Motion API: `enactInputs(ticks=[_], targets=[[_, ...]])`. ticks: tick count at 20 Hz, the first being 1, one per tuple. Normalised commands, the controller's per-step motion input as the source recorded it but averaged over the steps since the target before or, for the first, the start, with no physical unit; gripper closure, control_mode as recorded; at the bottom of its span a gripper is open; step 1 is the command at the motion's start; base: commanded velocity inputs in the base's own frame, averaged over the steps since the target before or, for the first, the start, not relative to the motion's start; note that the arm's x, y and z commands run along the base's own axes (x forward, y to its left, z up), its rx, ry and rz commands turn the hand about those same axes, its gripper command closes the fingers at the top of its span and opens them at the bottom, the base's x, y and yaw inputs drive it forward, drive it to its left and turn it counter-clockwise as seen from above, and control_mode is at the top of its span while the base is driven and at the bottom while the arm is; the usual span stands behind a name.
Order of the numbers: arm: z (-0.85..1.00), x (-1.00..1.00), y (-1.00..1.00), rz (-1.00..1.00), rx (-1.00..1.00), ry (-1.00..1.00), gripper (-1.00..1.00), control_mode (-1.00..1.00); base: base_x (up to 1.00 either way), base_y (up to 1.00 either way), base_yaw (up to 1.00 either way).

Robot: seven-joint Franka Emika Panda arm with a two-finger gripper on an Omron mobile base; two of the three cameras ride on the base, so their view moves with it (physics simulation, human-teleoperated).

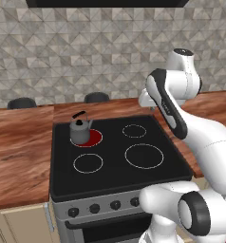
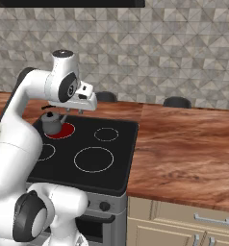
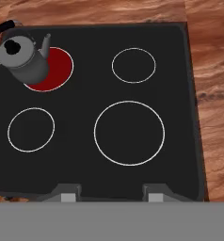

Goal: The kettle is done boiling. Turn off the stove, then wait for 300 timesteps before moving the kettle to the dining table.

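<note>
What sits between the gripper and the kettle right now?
Nothing solid: in the hand view, bare black stove glass with a white-outlined burner ring separates the open gripper from the kettle on the red burner.

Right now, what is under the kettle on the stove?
The kettle sits on the back-left burner of the stove, which glows red, so it is on. The part of the burner beneath the kettle's base is covered.
</note>
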Motion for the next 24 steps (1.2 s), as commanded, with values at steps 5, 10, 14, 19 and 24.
enactInputs(ticks=[5, 10, 14, 19, 24], targets=[[0.00, -0.03, 0.03, 0.00, 0.00, 0.00, -1.00, -1.00, 0.00, 0.00, 0.00], [0.00, -0.07, 0.17, 0.00, -0.01, 0.00, -1.00, -1.00, 0.00, 0.00, 0.00], [0.00, -0.04, 0.24, 0.02, -0.03, 0.00, -1.00, -1.00, 0.00, 0.00, 0.00], [0.00, -0.10, 0.31, 0.04, -0.05, 0.00, -1.00, -1.00, 0.00, 0.00, 0.00], [0.00, -0.21, 0.38, 0.06, -0.08, 0.00, -1.00, -1.00, 0.00, 0.00, 0.00]])
